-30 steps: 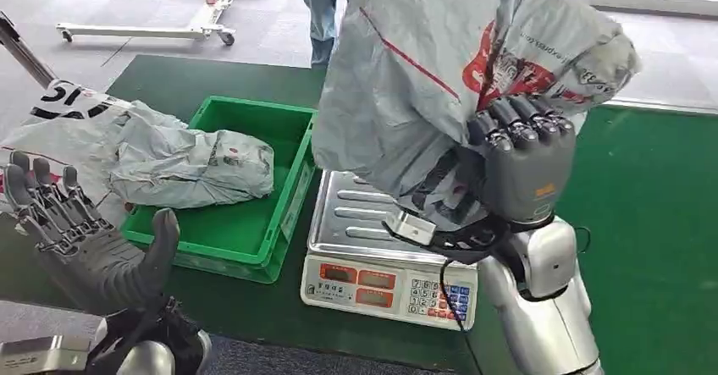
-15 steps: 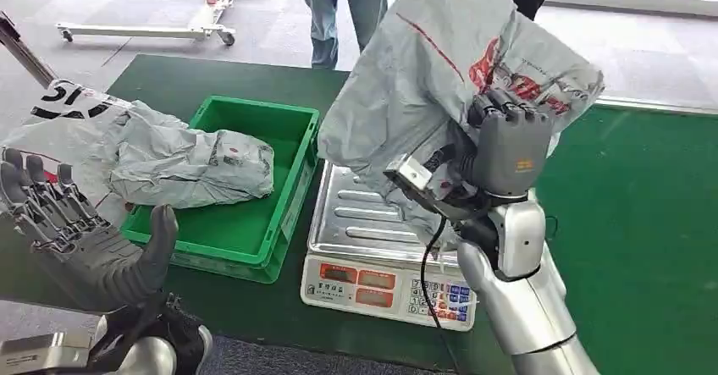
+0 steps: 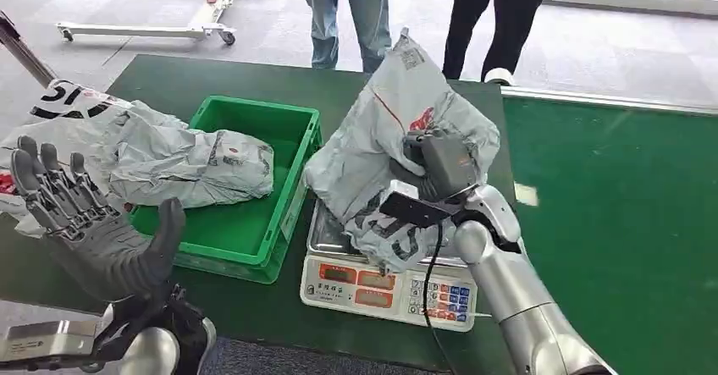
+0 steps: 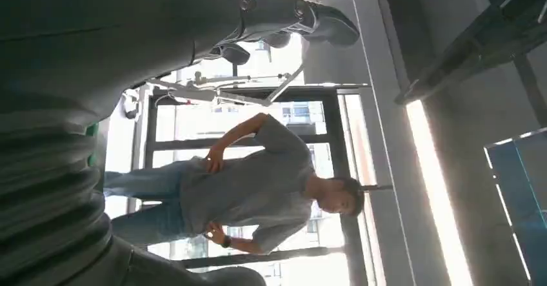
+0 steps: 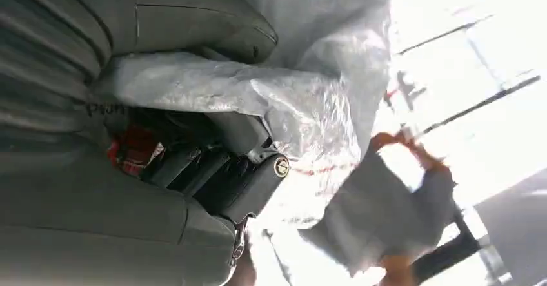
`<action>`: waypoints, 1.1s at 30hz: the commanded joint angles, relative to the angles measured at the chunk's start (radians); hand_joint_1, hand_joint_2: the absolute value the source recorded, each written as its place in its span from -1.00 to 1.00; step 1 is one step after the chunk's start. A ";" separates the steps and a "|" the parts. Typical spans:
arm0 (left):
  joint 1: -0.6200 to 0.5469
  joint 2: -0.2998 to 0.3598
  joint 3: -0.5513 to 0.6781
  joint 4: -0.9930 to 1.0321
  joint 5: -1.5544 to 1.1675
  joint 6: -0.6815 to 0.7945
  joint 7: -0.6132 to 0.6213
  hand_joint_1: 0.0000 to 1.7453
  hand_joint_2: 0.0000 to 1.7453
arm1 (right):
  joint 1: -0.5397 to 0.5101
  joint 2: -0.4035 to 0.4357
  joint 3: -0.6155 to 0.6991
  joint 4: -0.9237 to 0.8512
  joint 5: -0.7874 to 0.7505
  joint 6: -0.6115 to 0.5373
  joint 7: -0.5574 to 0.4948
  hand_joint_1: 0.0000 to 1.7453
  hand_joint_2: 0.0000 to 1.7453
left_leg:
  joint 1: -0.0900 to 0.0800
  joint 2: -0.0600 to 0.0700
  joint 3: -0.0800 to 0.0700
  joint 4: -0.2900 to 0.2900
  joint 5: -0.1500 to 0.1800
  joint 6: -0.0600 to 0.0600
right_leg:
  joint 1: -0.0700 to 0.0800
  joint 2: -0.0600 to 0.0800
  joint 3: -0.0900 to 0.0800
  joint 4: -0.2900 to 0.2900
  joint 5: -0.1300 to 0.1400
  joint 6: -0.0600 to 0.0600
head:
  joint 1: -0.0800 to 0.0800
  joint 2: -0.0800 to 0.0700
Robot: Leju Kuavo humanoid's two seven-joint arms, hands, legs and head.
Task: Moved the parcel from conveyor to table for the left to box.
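Green table (image 3: 254,307) up front, with a brighter green conveyor (image 3: 626,223) running off to the right and grey floor behind, where two people (image 3: 343,11) are standing, seen from the waist down. There's a wheeled white frame (image 3: 152,28) parked on the floor too.

The right hand (image 3: 440,168) has its fingers wrapped into a grey parcel (image 3: 385,138), and the bag sits on the steel pan of a scale (image 3: 385,278) at the table's front edge. The bag slumps over the pan and leans toward the crate. In the right wrist view you can see the dark fingers (image 5: 242,179) and thick thumb (image 5: 193,21) bunching the plastic (image 5: 271,99) between them.

Just left of the scale is a green crate (image 3: 296,180) with another grey bag (image 3: 195,168) draped over its left rim. More bags (image 3: 59,125) are piled beside it.

The left hand (image 3: 89,231) floats near the crate's front corner, palm up, fingers spread, holding nothing.
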 commanded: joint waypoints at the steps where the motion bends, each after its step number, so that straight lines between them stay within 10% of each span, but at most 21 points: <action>1: -0.025 0.018 -0.003 0.059 -0.001 0.009 0.003 -1.00 1.00 | -0.022 -0.010 0.091 0.060 -0.056 0.110 -0.070 1.00 1.00 | 0.000 -0.004 0.003 -0.002 0.000 0.000 | -0.001 0.007 0.003 -0.002 0.001 -0.001 | 0.000 0.000; 3: -0.010 0.029 -0.007 0.049 -0.001 0.024 0.003 -1.00 1.00 | -0.040 -0.010 0.104 0.076 -0.055 0.121 -0.056 1.00 1.00 | 0.001 -0.004 0.003 -0.002 0.001 0.000 | 0.000 0.007 0.002 -0.002 0.001 -0.001 | 0.000 0.000; 4: -0.008 0.031 -0.009 0.047 -0.001 0.027 0.003 -1.00 1.00 | -0.043 -0.011 0.107 0.080 -0.050 0.118 -0.046 0.10 1.00 | 0.000 -0.002 0.001 -0.001 0.000 0.000 | 0.000 0.004 0.001 -0.001 0.000 -0.001 | 0.000 0.000; 7: -0.005 0.033 -0.010 0.045 0.000 0.031 0.003 -1.00 1.00 | -0.045 -0.011 0.108 0.083 -0.034 0.093 -0.026 0.10 1.00 | 0.001 -0.003 0.002 -0.002 0.000 0.000 | 0.000 0.007 0.002 -0.002 0.001 -0.001 | 0.000 0.000; 8: -0.005 0.033 -0.010 0.045 0.000 0.031 0.003 -1.00 1.00 | -0.045 -0.011 0.108 0.083 -0.034 0.093 -0.026 -1.00 1.00 | 0.000 -0.002 0.002 -0.001 0.000 0.000 | -0.001 0.005 0.001 -0.001 0.001 -0.001 | 0.000 0.000; 11: 0.016 0.037 -0.017 0.033 0.004 0.050 0.003 -1.00 1.00 | -0.058 -0.006 0.106 0.100 -0.025 0.050 0.009 -1.00 1.00 | 0.001 -0.003 0.002 -0.002 0.000 0.000 | 0.000 0.008 0.002 -0.002 0.001 -0.001 | 0.000 0.000; 12: 0.025 0.037 -0.017 0.028 0.003 0.056 0.003 -1.00 1.00 | -0.056 -0.008 0.097 0.090 -0.035 0.026 0.014 -1.00 -1.00 | 0.000 -0.001 0.002 -0.001 0.000 0.000 | -0.001 0.006 0.001 -0.001 0.001 -0.001 | 0.000 0.000; 29: 0.036 0.057 -0.045 0.033 0.004 0.084 0.003 -1.00 1.00 | 0.000 -0.030 0.063 -0.056 -0.071 0.020 0.073 -1.00 -1.00 | 0.000 -0.003 0.002 -0.001 0.000 0.000 | 0.000 0.004 0.002 -0.001 0.000 -0.001 | 0.000 0.000; 33: 0.042 0.058 -0.051 0.061 0.007 0.086 0.003 -1.00 1.00 | 0.029 -0.010 0.003 -0.148 0.076 -0.324 0.140 -1.00 -1.00 | 0.000 -0.005 0.001 -0.001 0.000 0.000 | -0.001 0.003 0.001 -0.001 0.000 -0.001 | 0.000 0.000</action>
